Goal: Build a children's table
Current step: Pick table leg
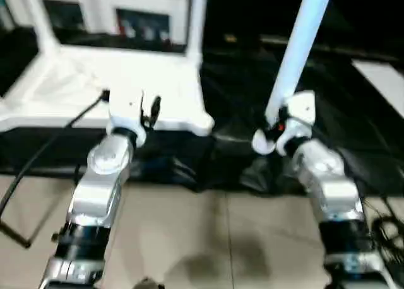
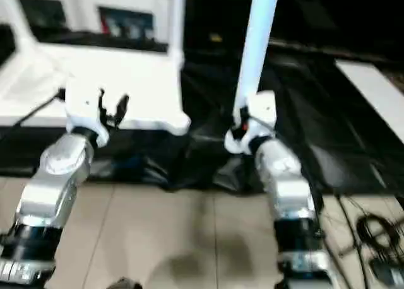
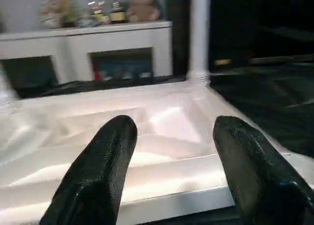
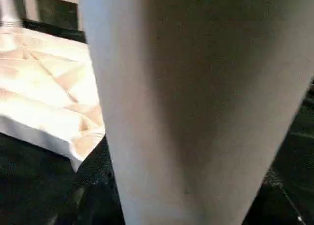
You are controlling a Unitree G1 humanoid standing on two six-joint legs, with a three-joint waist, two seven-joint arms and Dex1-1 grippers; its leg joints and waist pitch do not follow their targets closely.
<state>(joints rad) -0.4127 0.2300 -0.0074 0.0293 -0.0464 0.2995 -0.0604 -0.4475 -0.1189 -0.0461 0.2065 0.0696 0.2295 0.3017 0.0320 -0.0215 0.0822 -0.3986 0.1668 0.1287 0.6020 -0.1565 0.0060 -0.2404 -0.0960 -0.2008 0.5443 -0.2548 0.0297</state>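
The white tabletop (image 1: 158,81) lies underside up on a black cloth, its ribs visible in the left wrist view (image 3: 162,122). One white leg (image 1: 197,17) stands in its far right corner socket and another (image 1: 35,21) rises at the far left corner. My left gripper (image 1: 150,109) hovers over the tabletop's near edge, open, its black fingers (image 3: 108,156) apart with nothing between them. My right gripper (image 1: 274,126) is to the right of the tabletop, above the cloth, and is shut on a third leg (image 1: 297,49). That leg stands nearly upright, leaning slightly right, and looms close in the right wrist view (image 4: 196,107).
A white glass-doored cabinet (image 1: 126,14) stands behind the tabletop with toys (image 3: 142,6) on top. A black cable (image 1: 44,150) runs from my left wrist to the tiled floor (image 1: 208,238). A white panel (image 1: 385,81) lies at the far right; more cables (image 2: 372,232) lie on the floor.
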